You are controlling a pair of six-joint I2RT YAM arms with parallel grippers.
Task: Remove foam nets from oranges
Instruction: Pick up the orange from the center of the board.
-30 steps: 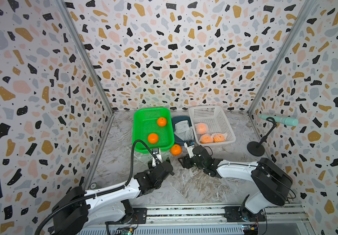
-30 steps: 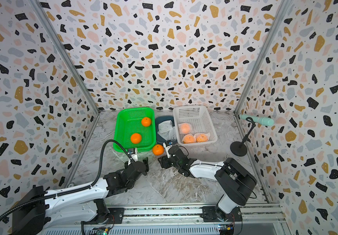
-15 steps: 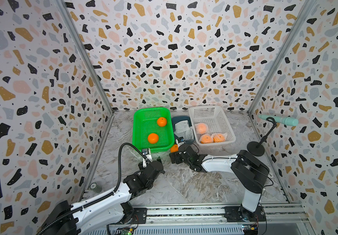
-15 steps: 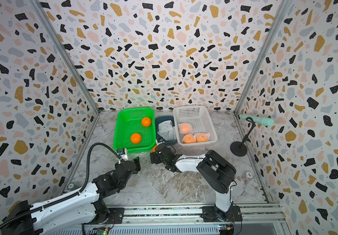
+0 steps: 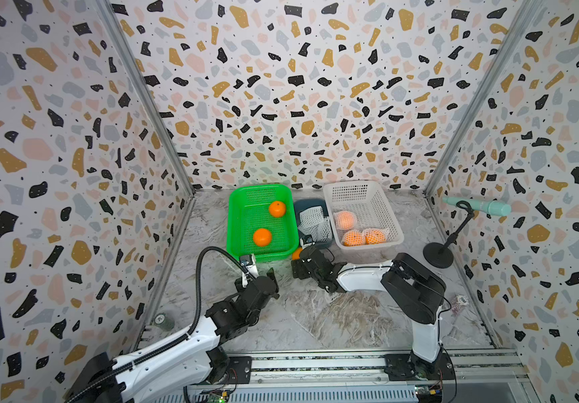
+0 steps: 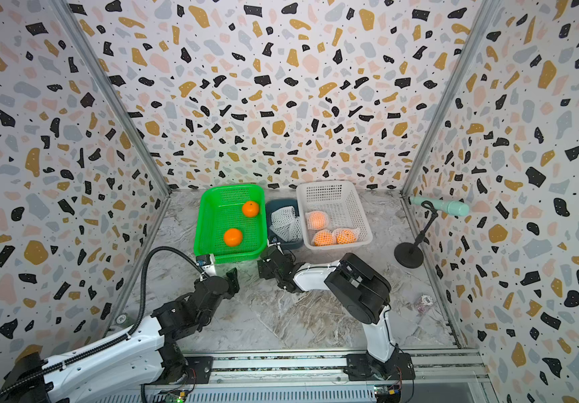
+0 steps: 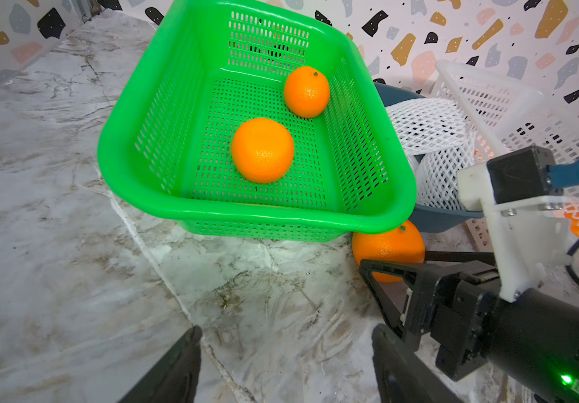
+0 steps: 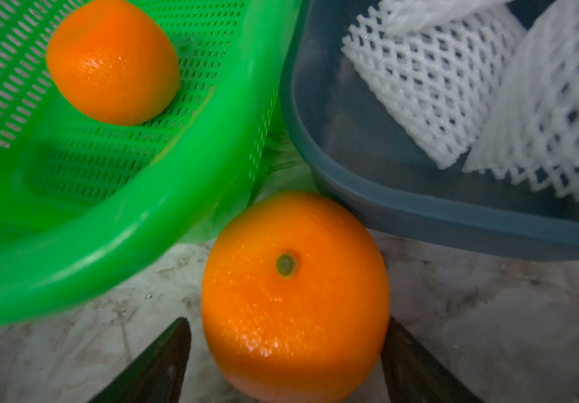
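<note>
One bare orange [image 8: 295, 296] rests on the marble table [image 5: 316, 321], stem dimple up. It is tucked against the near right corner of the green basket [image 5: 234, 226], just in front of the blue bin [image 8: 455, 223]. The right gripper [image 8: 288, 320] lies low over the table around it, jaws apart, with one finger on each side of the fruit. A sliver of table shows between one finger and the skin. The other finger is at the skin or just beside it — whether it touches I cannot tell.

Two unwrapped oranges [image 5: 262, 237] lie inside the green basket. One is near its middle and one toward its far right side, and they are apart from each other. The blue bin stands between the two baskets and holds loose white foam nets [image 5: 312, 223]. Right of it, the white basket [image 5: 354, 192] holds three netted oranges [image 5: 353, 238]: two side by side at its near wall and one farther back.

The left gripper [image 7: 286, 329] hovers over bare table, near and left of the loose orange. Its jaws are apart with nothing between them, and it points toward the green basket's near wall.

A black stand [image 5: 438, 254] carrying a mint-green cylinder is by the right wall, well apart from both arms.
</note>
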